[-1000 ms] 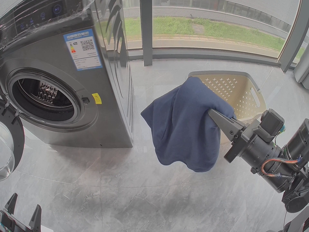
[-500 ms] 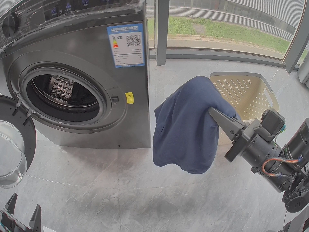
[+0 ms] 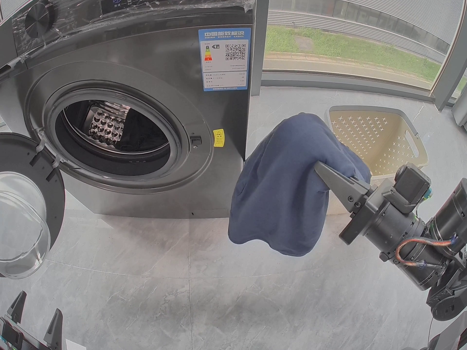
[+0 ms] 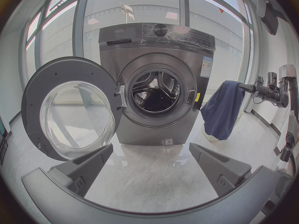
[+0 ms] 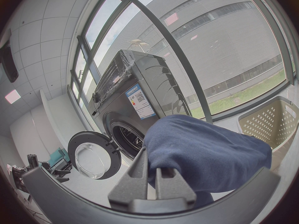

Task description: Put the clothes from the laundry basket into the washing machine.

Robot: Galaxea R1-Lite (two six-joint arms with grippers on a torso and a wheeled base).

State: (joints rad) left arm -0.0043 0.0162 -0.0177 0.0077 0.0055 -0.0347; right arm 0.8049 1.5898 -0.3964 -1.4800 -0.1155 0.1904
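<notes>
Right pincer [image 3: 325,171] pinching navy garment [image 3: 279,190] near washing machine [image 3: 146,64]; left pincer [image 4: 150,147] spread.

Near side of laundry basket [image 3: 384,132] hidden behind hanging navy garment [image 3: 282,190]

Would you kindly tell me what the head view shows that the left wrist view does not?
The head view looks into the laundry basket, showing its star-punched walls. The left wrist view takes in the full round outline of the open door. Both share the washing machine, its open drum, and the navy garment hanging from the shut right end effector.
</notes>
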